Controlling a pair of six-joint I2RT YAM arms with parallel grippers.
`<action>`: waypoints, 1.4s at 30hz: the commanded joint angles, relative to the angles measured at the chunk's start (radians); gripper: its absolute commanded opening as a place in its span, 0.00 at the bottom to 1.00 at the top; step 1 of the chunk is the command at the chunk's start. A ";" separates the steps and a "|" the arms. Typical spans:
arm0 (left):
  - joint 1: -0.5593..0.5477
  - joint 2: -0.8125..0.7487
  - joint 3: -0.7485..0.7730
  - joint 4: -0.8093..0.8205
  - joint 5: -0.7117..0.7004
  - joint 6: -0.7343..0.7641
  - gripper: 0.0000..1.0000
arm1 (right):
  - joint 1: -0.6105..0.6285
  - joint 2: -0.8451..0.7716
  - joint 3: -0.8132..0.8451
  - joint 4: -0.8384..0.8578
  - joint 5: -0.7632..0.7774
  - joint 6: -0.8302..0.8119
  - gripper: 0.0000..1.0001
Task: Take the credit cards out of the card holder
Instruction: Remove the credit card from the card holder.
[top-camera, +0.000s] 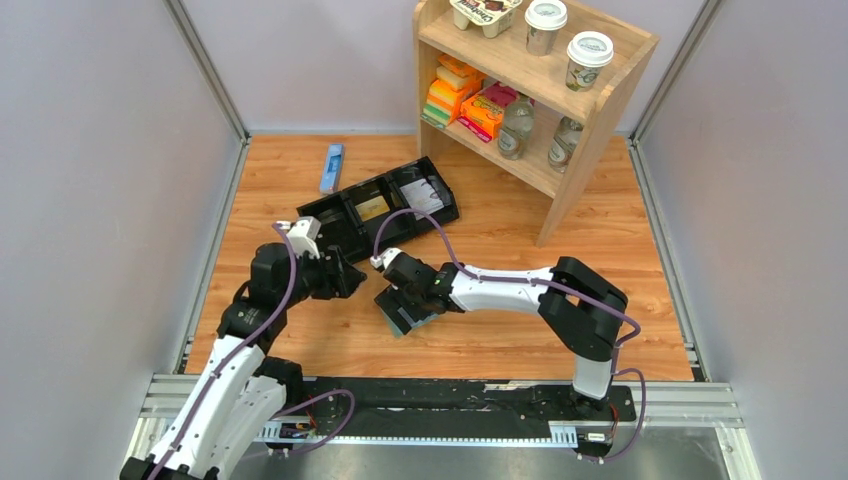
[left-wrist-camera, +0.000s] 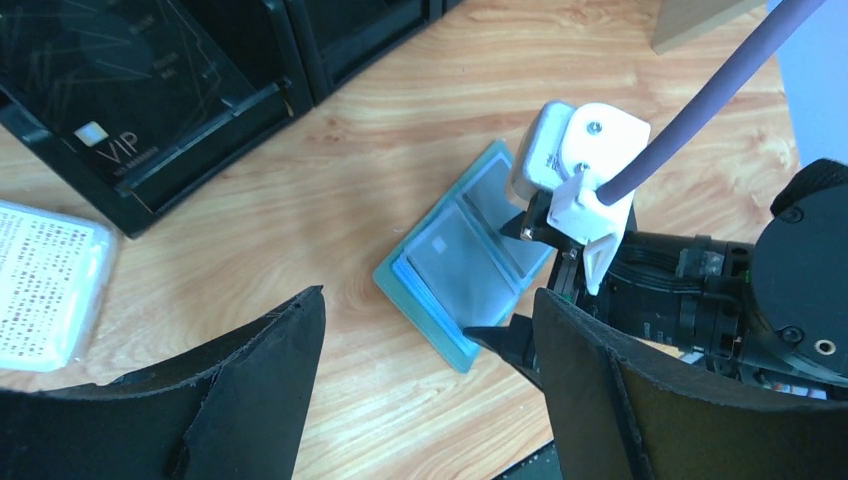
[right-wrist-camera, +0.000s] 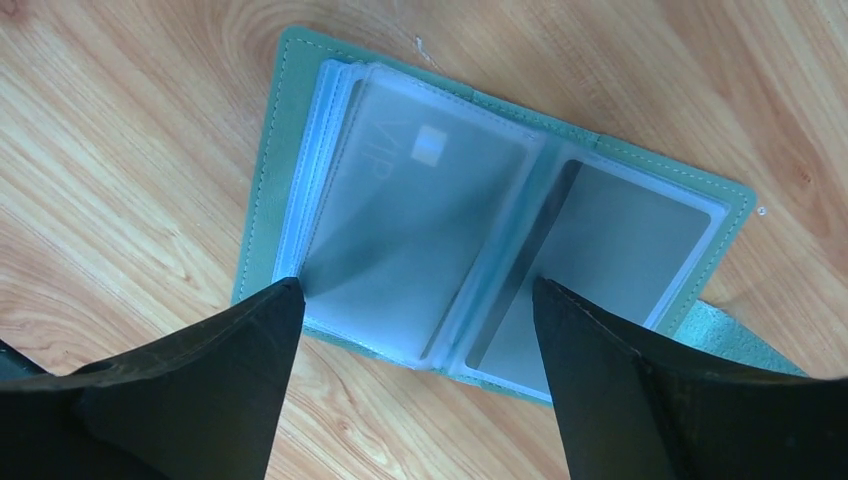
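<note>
In the top view, the left claw (top-camera: 338, 274) hovers over the table (top-camera: 500, 330), at 9 o'clock from the card holder (top-camera: 408, 315). Its wrist view shows the left claw (left-wrist-camera: 428, 300) spread wide with nothing in it. At 10 o'clock in that view sits a black tray (left-wrist-camera: 300, 60) with a dark VIP card (left-wrist-camera: 110, 110) in one compartment. A pale packet (left-wrist-camera: 45, 280) lies at 9 o'clock.

The holder lies open and flat on the wood, at 4 o'clock from the tray (top-camera: 312, 212). Its clear pockets face up. One pocket holds a VIP chip card (right-wrist-camera: 430, 200) and the one at its 3 o'clock holds a striped card (right-wrist-camera: 610, 260).

The right claw (right-wrist-camera: 415, 285) is wide open and grips nothing. Its fingers (right-wrist-camera: 250, 350) are over the holder's near edge, and I cannot tell whether they touch it. A wooden shelf (top-camera: 600, 110) stands at 1 o'clock.
</note>
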 joint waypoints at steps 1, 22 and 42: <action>-0.036 0.019 -0.016 0.045 0.021 -0.029 0.83 | -0.004 0.031 0.018 -0.024 0.027 -0.018 0.86; -0.289 0.322 -0.075 0.263 -0.100 -0.044 0.60 | -0.124 0.020 -0.084 0.071 -0.218 0.014 0.38; -0.335 0.697 -0.029 0.497 -0.153 -0.102 0.46 | -0.162 -0.031 -0.138 0.148 -0.312 0.028 0.37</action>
